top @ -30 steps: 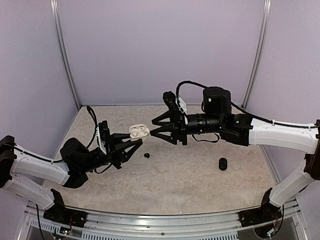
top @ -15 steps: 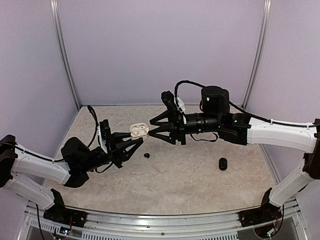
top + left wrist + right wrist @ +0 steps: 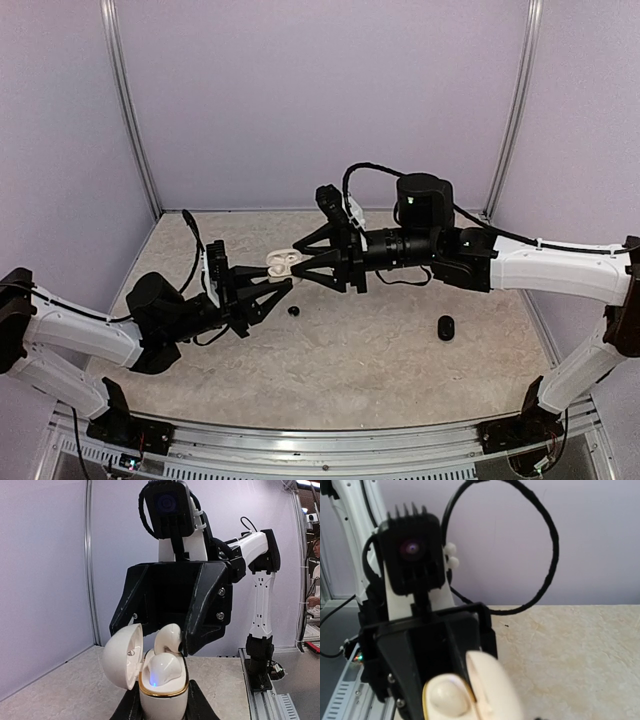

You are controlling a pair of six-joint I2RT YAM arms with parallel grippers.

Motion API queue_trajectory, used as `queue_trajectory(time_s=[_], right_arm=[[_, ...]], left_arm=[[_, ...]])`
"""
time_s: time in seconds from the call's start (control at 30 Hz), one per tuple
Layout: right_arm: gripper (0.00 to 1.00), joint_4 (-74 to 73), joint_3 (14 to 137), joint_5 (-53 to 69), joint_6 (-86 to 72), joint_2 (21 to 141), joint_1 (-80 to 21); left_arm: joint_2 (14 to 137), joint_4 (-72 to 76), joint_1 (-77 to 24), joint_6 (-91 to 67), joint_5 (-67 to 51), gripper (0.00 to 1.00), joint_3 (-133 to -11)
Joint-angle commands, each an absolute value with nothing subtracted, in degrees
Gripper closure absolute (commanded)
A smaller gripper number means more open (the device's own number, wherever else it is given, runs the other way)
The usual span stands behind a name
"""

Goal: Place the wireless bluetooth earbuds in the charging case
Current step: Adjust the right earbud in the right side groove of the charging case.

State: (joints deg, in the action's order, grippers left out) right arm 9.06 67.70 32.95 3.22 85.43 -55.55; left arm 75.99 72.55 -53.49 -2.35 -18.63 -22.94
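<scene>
Closely — right end effector (image 3: 298, 264) hovers part open by case (image 3: 162, 693) rim.

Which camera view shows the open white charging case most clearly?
The left wrist view: the charging case fills the foreground, hinged open, with one white bud seated inside. The top external view shows it only as a tiny white shape; the right wrist view crops and blurs it.

Stretches the left arm (image 3: 80, 335) from lower left toward centre, elbow low, left gripper (image 3: 280, 278) clamped on the open charging case (image 3: 281, 262). Extends the right arm (image 3: 560, 265) level from the right edge, right gripper (image 3: 298, 260) part open beside the case at frame centre.
</scene>
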Motion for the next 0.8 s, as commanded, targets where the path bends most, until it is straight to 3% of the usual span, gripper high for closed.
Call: queue_trajectory(time_s=[0.0, 0.33, 0.77], right_arm=[[0.54, 10.5, 69.5, 31.3, 2.2, 87.0, -55.7], [0.53, 10.5, 69.6, 31.8, 1.8, 87.7, -55.8], [0.44, 13.7, 66.0, 40.8, 3.8, 84.6, -55.8]], left_arm=[[76.3, 71.3, -54.7, -0.6, -20.7, 0.94, -24.7], [76.5, 70.4, -55.2, -0.2, -20.6, 0.94, -25.0], [75.8, 73.9, -53.3, -3.4, -21.2, 0.94, -23.1]])
